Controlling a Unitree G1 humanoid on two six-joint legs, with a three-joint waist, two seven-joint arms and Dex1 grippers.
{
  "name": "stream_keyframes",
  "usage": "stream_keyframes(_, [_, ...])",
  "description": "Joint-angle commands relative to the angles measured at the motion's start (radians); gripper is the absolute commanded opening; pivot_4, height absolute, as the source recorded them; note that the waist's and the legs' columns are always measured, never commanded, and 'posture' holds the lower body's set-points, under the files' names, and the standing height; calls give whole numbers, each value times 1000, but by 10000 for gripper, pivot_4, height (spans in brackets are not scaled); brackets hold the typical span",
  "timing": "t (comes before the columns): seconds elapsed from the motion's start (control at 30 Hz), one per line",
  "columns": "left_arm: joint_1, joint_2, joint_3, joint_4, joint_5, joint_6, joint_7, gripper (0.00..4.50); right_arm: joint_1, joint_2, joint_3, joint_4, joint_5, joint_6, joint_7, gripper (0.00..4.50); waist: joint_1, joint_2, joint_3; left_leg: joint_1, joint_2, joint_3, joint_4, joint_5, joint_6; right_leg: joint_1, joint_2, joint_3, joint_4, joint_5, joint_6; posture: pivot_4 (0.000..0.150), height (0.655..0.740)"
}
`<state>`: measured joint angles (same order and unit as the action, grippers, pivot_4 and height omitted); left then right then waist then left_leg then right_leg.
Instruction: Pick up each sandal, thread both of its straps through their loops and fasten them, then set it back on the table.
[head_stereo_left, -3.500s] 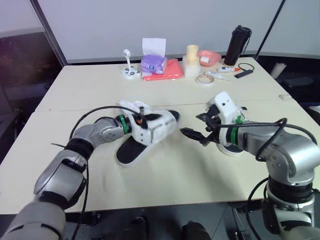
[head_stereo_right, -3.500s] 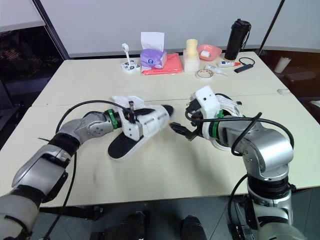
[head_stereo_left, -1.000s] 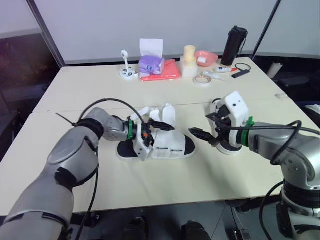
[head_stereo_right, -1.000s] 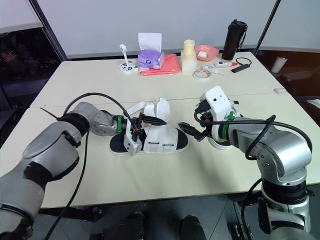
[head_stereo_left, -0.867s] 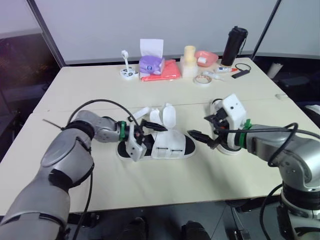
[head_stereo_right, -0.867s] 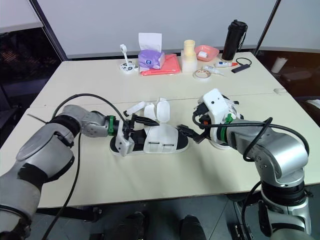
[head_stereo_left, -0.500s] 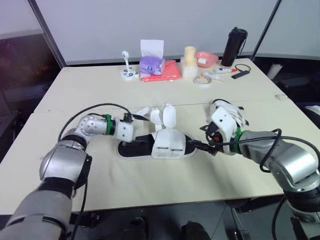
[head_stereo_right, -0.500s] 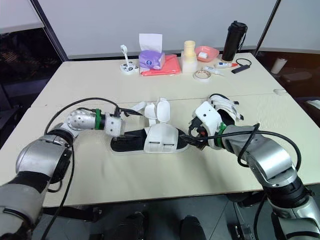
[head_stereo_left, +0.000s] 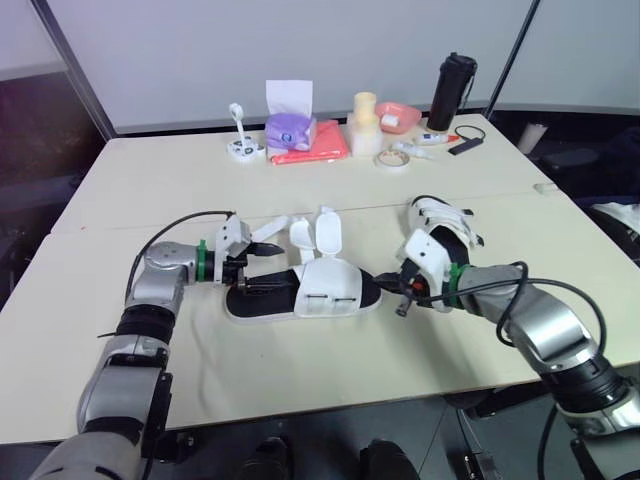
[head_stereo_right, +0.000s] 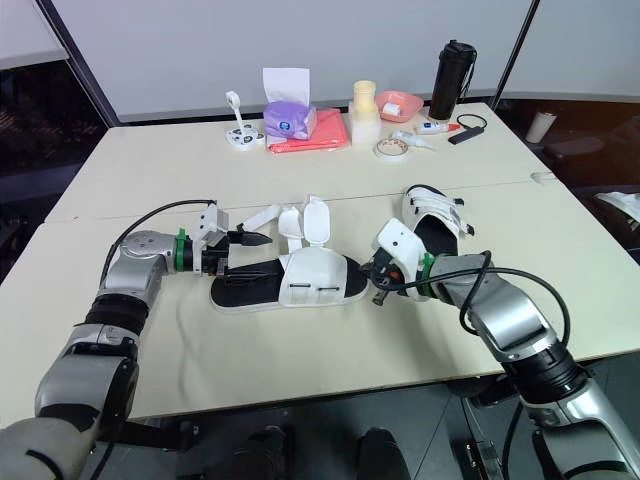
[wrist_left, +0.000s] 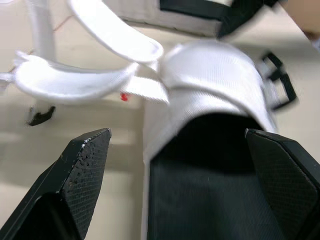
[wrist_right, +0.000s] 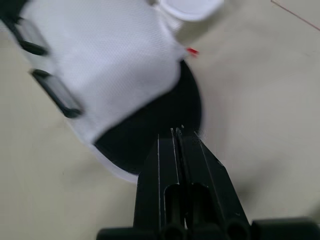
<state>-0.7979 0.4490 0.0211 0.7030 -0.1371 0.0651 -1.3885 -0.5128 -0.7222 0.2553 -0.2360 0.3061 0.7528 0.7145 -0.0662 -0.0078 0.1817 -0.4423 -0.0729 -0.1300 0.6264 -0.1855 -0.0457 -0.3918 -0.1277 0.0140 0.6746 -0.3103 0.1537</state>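
Ok so the sandal is lying flat on the table, front and centre, with both straps flopped open toward the far side, so nothing's threaded yet. The left claw is spread wide at the heel end, a finger on either side, not closed on anything. The right claw is pressed together with its tips right at the toe edge of the sole. Can't tell if it's got any rim pinched. The other sandal sits just behind the right arm. My read is this is the pick-up bit. I'd close the left on the heel sole, staying clear of the straps, lift it level, and keep the black loops facing the right claw. Then grab a strap near its tip, not mid-length, or it'll likely fold instead of feeding through.
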Motion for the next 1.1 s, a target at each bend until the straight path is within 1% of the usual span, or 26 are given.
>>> stream_keyframes(0.03, [-8,-10,13,-45,-43,106,62,45000,-13,36,0,28,-24,-59,20,106,3,0,0,0,0,0,0,0,0,0,0,0,0,0,0,1500,7400])
stream_keyframes(0.23, [-44,-32,18,24,-60,205,136,45000,-23,103,48,115,-81,-106,38,106,8,0,0,0,0,0,1,0,0,0,0,0,1,0,0,1500,7400])
stream_keyframes(0.3, [-62,-45,24,47,-87,287,138,45000,-19,122,61,137,-99,-123,46,106,10,0,0,0,0,0,1,0,0,0,0,0,1,0,0,1500,7400])
stream_keyframes(0.47, [-105,-81,86,110,-165,453,198,45000,-16,151,87,173,-150,-157,62,106,10,0,0,1,0,0,2,0,0,1,0,0,2,0,0,1500,7400])
stream_keyframes(0.67, [-132,-90,141,102,-243,606,196,45000,-8,157,99,179,-199,-177,78,106,12,0,0,1,-1,0,3,0,0,1,0,0,5,0,0,1500,7400])
stream_keyframes(0.73, [-130,-79,145,68,-268,654,159,45000,-1,158,98,171,-207,-176,82,106,12,0,0,1,0,0,3,0,0,1,0,0,5,0,0,1500,7400])
stream_keyframes(1.0, [-35,6,45,-68,-225,625,43,45000,-2,162,88,166,-226,-174,97,106,15,0,-1,2,0,0,3,0,-1,0,0,1,5,0,0,1500,7400])
stream_keyframes(1.07, [-18,30,25,-82,-218,606,17,45000,-4,163,88,168,-231,-177,101,106,15,0,-1,3,0,0,1,0,-1,1,0,2,5,0,0,1500,7400])
stream_keyframes(1.1, [-23,34,33,-66,-220,596,31,45000,-6,164,88,170,-234,-178,103,106,16,0,-1,4,0,0,1,0,-1,1,0,2,5,0,0,1500,7400])
